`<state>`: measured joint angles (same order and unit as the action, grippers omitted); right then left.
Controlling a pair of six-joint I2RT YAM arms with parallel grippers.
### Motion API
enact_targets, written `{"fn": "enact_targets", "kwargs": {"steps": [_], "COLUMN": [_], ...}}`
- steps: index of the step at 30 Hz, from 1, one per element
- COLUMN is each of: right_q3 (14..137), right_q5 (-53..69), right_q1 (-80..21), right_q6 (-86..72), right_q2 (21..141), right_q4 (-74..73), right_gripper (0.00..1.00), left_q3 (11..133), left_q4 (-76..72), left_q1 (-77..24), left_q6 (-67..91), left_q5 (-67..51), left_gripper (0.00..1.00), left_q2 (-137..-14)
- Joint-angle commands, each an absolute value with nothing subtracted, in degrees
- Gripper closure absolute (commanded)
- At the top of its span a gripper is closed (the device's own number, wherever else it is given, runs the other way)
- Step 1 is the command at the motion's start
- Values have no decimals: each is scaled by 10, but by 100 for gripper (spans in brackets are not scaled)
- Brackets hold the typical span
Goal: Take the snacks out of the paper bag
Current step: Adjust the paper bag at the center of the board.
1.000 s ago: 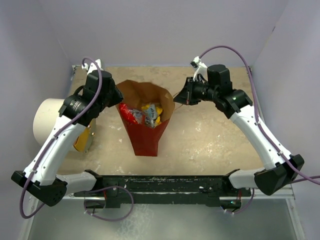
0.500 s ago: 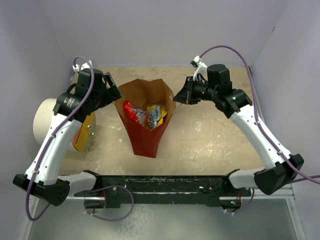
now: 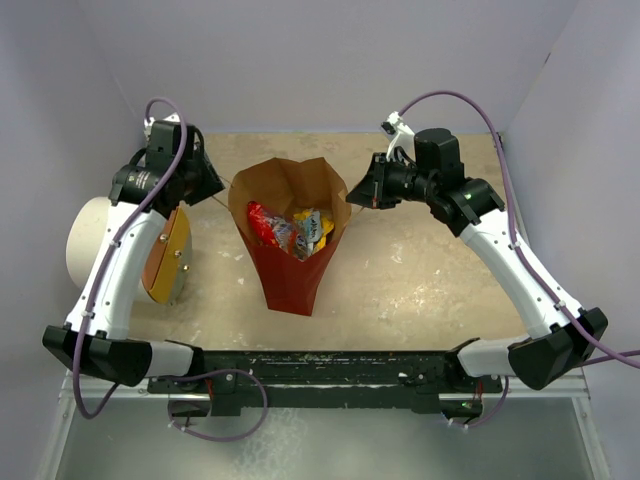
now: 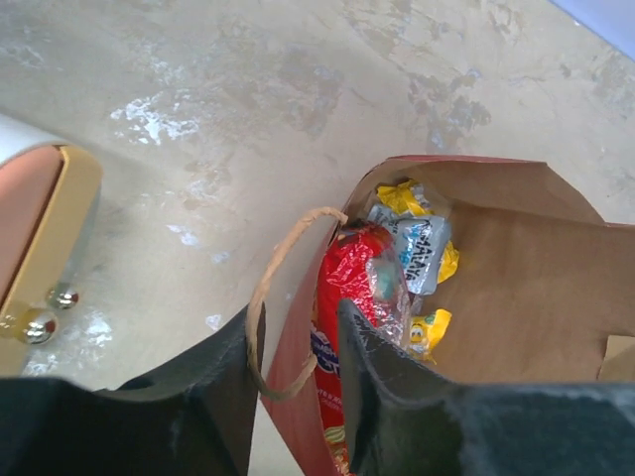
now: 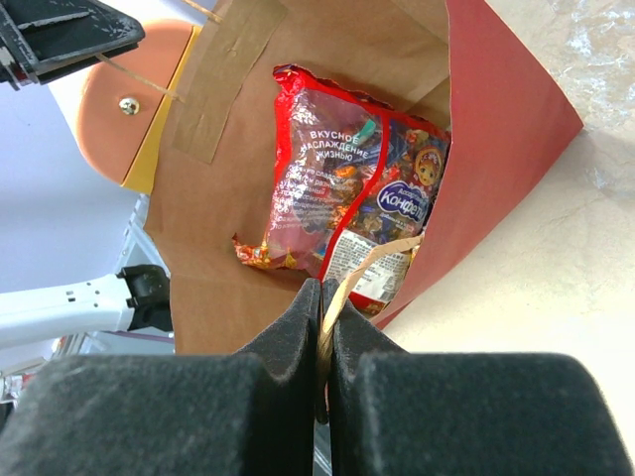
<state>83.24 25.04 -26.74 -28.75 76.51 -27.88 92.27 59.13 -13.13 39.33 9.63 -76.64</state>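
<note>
Standing at the middle of the table (image 3: pixel 420 270), the one paper bag (image 3: pixel 292 275) has its red outside toward the near edge in the overhead view. Its brown mouth is open upward, and the snacks (image 3: pixel 290 228) lie inside as a red, silver and yellow cluster. Two arms flank it: the left gripper (image 3: pixel 208 188) is just off the bag's left rim and the right gripper (image 3: pixel 354 196) is at its right rim. One white-and-orange cylinder (image 3: pixel 95 240) lies on its side at the left, under the left arm. In the left wrist view, the left gripper's two fingers stand spread. The left string handle (image 4: pixel 260 297) loops through the gap beside the bag's red edge, close to one finger and pinched by neither. Inside the bag this view shows one red glossy snack bag (image 4: pixel 347 278), one silver-grey packet (image 4: pixel 417 253) and two yellow packs (image 4: pixel 402 198), one farther in and one nearer. The cylinder's orange end carries two shiny studs (image 4: pixel 60 296). In the right wrist view, the right gripper's fingers are pressed together on the right string handle (image 5: pixel 372 260), which runs from their tips to the bag's red wall. One red bag lies here on the brown inside, and one strip of tape (image 5: pixel 233 79) crosses the far wall.
</note>
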Motion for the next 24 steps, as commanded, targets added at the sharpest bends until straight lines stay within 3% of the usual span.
{"fn": "enact_targets", "kwargs": {"steps": [1,3,4,6,7,17,24], "right_q3": [852,851,850,849,848,870,856], "right_q5": [251,250,250,250,250,226,248], "right_q1": [-268,-268,-268,-268,-268,-279,-320], "right_q6": [-277,-276,-276,-275,-274,-256,-276], "right_q2": [756,755,755,754,754,768,788], "right_q4": [-264,-264,-265,-265,-266,-252,-225], "right_gripper": [95,95,95,95,95,97,97], "left_q3": [905,909,911,919,926,1001,1010], "left_q4": [520,522,522,520,520,451,368], "left_q1": [-122,-122,-121,-120,-120,-117,-116], "left_q6": [359,348,342,325,315,284,257], "left_q5": [51,59,63,72,83,104,-30], "left_gripper": [63,65,70,96,100,100,100], "left_q2": [-766,-775,-779,-781,-779,-744,-751]}}
